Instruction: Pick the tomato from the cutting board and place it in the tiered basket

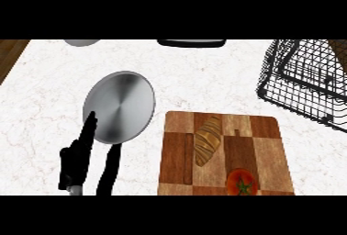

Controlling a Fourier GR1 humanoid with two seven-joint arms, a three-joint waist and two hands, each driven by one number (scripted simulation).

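Observation:
A red tomato (240,182) with a green stem lies near the front edge of the wooden cutting board (261,147). The black wire tiered basket (305,87) stands at the back right of the counter. My left hand (78,153) rests at the lower left with its fingers straight and pointing up, well left of the board. It overlaps the lower edge of a metal plate. The hand holds nothing. My right hand does not show in this view.
A baguette (207,140) lies on the cutting board behind the tomato. A round metal plate (120,106) sits left of the board. A grey dish (82,42) and a dark object (192,43) show at the counter's back edge.

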